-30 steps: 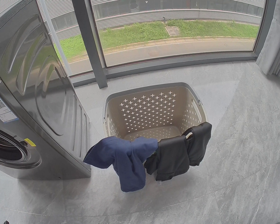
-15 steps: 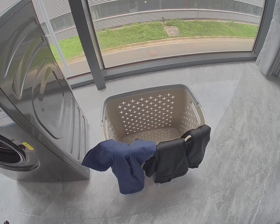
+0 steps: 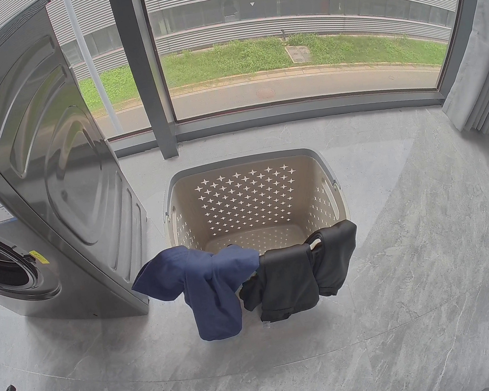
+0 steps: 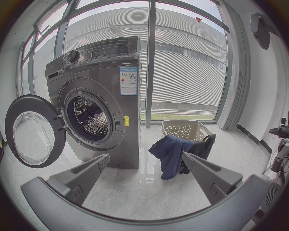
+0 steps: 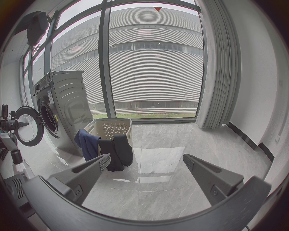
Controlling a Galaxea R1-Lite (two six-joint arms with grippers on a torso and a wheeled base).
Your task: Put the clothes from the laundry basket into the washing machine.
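The washing machine (image 4: 99,99), its round door (image 4: 33,132) swung open, stands ahead of the left gripper (image 4: 146,157), whose fingers are spread and empty. The laundry basket (image 3: 246,161) sits beside the machine, well ahead of both pairs of fingers, with a blue garment (image 3: 209,282) and a black garment (image 3: 297,272) draped side by side over the rim nearest them. The right gripper (image 5: 146,158) likewise has its fingers apart, holding nothing.
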